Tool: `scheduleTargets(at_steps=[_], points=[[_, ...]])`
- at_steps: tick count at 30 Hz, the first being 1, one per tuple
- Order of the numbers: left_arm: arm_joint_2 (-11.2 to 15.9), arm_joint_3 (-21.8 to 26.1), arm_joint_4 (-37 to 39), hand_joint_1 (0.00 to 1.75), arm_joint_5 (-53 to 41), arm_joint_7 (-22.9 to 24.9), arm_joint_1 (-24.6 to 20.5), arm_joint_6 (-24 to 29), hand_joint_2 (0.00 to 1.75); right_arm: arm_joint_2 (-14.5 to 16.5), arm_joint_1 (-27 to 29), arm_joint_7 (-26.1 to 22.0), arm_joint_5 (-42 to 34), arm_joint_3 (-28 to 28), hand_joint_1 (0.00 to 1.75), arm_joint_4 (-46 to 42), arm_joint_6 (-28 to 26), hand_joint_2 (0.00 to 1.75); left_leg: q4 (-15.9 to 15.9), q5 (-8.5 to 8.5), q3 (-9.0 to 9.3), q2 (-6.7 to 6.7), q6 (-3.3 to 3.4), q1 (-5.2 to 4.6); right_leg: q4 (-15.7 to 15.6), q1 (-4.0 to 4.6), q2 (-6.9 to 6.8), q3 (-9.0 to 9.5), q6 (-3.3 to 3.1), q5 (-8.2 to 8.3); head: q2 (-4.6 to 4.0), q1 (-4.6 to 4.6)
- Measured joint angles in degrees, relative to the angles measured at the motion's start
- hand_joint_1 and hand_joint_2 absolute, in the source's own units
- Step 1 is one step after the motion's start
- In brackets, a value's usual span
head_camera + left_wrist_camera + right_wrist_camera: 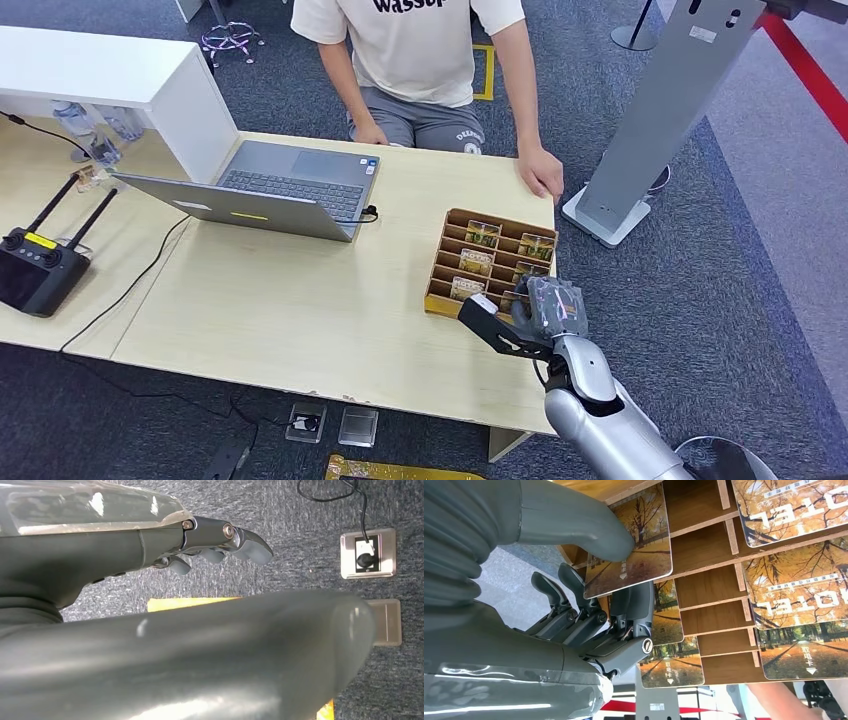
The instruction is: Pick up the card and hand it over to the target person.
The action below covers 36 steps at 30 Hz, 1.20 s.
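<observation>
A brown wooden card rack (437,262) stands at the table's right end and holds several cards printed with autumn trees. My right hand (545,310) is at the rack's near right corner. In the right wrist view its thumb (574,525) presses on the face of one card (639,555) while the dark fingers (631,610) sit behind it, so the card is pinched at the rack's (709,585) edge. A person in a white shirt (420,50) sits across the table, one hand (543,175) resting on its far edge near the rack. My left hand (220,542) hangs over the carpet, fingers loosely apart and holding nothing.
An open grey laptop (285,190) with a cable lies mid-table. A black remote controller (38,270) sits at the left, with a white box (110,80) behind it. A grey stand (665,110) rises beside the table's right end. Floor sockets (367,552) lie under the table.
</observation>
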Motion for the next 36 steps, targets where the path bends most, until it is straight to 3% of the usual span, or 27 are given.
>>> scheduleTargets(at_steps=[7, 15, 24, 30, 36], points=[[0.0, 0.7, 0.0, 0.0, 0.6, -0.2, 0.1, -0.4, 0.0, -0.8, -0.6, 0.2, -0.4, -0.7, 1.57, -3.4, -0.7, 1.75, 0.0, -0.01, -0.04, 0.01, 0.0, 0.0, 0.0, 0.0, 0.01, -0.04, 0.0, 0.0, 0.0, 0.0], [-0.3, 0.9, 0.0, 0.0, 1.0, -0.2, 0.1, -0.3, 0.0, -4.5, -2.2, 3.5, -1.4, -3.4, 1.57, -19.2, -0.6, 1.75, 0.2, -0.05, -0.24, 0.01, 0.01, -0.04, 0.2, -0.04, 0.02, -0.26, 0.02, -0.05, 0.0, 0.0], [-0.6, 1.4, 0.1, 0.0, 1.6, -0.1, 0.1, -0.1, 0.0, -5.6, -0.4, 3.9, -0.4, -5.3, 1.57, -34.3, -3.4, 1.75, 0.2, -0.06, -0.22, -0.09, 0.01, -0.03, 0.2, -0.04, -0.08, -0.22, 0.02, -0.09, 0.0, 0.0], [-0.7, 1.0, 0.2, 0.0, 1.2, -0.2, 0.1, -0.4, 0.0, -3.6, -0.4, 1.9, 0.2, -4.8, 1.57, -30.7, -4.8, 1.75, 0.1, -0.04, -0.14, -0.06, 0.0, -0.01, 0.1, -0.01, -0.05, -0.15, 0.02, -0.05, 0.0, 0.0], [-0.9, 0.0, 0.3, 0.0, 0.6, -0.4, 0.0, -0.8, 0.0, -0.4, -1.6, -5.0, 1.9, -6.6, 1.57, -17.3, -11.7, 1.75, 0.0, 0.01, -0.01, 0.02, 0.01, -0.01, 0.0, -0.01, 0.03, -0.03, 0.01, 0.03, 0.0, 0.0]])
